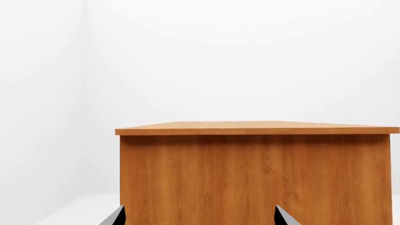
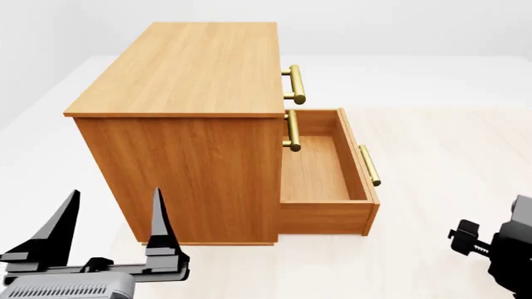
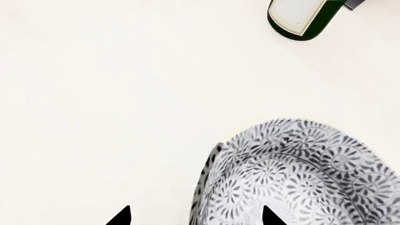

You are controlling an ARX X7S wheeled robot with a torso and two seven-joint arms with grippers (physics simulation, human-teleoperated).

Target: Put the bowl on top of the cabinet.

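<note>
Between right fingers (image 3: 194, 216), leaf-patterned bowl (image 3: 293, 173), cabinet (image 2: 187, 81) unlabelled, drawer (image 2: 320, 168) open

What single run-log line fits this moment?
left gripper: open, empty | bowl: at right gripper | cabinet: top bare, lower drawer open

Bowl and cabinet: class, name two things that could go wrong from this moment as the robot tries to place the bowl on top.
1. The bowl sits off-centre at the right gripper; a poor hold might drop it.
2. The open drawer juts from the cabinet; the arm could strike it, or the bowl could land inside.
</note>
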